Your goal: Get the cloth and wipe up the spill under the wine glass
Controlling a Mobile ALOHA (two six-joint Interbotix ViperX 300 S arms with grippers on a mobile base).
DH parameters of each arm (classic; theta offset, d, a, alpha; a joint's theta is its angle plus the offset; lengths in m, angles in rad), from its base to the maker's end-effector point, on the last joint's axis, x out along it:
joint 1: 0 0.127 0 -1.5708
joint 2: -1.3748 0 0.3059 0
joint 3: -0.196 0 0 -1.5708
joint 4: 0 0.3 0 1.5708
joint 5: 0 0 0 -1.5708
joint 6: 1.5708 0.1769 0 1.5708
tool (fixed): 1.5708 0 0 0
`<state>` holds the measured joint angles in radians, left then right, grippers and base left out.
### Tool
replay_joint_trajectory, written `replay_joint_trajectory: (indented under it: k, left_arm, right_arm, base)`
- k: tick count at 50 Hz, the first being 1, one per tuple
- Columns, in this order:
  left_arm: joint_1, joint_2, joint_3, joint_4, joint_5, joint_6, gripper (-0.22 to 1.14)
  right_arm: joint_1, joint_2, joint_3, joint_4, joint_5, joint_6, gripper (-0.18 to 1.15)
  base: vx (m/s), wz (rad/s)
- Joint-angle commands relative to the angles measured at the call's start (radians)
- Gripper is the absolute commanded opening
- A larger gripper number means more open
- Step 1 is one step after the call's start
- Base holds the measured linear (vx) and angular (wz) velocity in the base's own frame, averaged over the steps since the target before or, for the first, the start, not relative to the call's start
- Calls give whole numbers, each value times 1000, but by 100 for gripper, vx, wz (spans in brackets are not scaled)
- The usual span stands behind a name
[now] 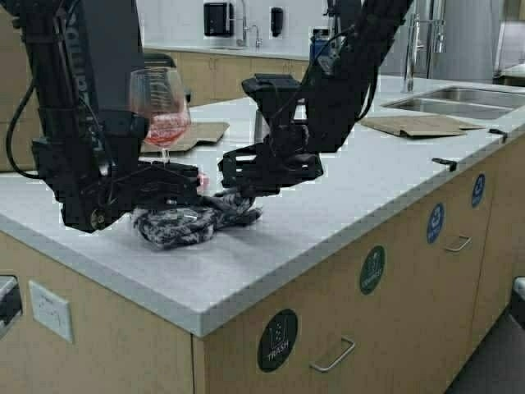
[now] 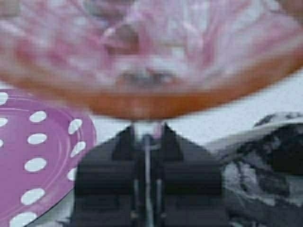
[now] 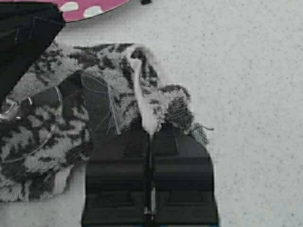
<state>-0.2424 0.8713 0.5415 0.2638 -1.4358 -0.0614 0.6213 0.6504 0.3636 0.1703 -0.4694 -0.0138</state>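
Left gripper: fingers clamped on the stem of the glass, low on the stem, near the front left part of the tabletop. The glass stands upright with pinkish-red liquid in the lower part of its bowl. In the left wrist view the fingers sit together around the thin stem, with the bowl filling the upper part of the picture.

Right gripper: fingers together, clamped on a pale edge fold of the cloth. The right wrist view shows the fold pinched between the fingers, with the cloth bunched on the tabletop. The round foot of the glass shows over the cloth; whether it touches the cloth cannot be told.

The cloth lies crumpled directly below the left gripper and the glass, in a heap between the two grippers.

A pink plate with white dots lies on the tabletop just beside the cloth. Flat brown cardboard lies behind the glass, more cardboard near the sink.
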Motion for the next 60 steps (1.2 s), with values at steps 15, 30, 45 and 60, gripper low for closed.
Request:
replay_joint_trajectory:
  k: [15,30,45,60]
  left_arm:
    - [-2,-202,71,-2,5,0,20]
    - [-2,-198,66,-3,5,5,20]
    - [-2,-75,29,-5,-29,6,21]
    - [-2,2,-18,-3,-44,9,22]
  right_arm:
    - [-123,-141,55,32,-44,32,6]
    - [-293,-245,124,118,-155,164,6]
    - [-305,-247,150,117,-160,170,6]
    - [-305,-241,166,114,-160,170,6]
  base:
    - [0,0]
    - [0,0]
    - [0,0]
    - [0,0]
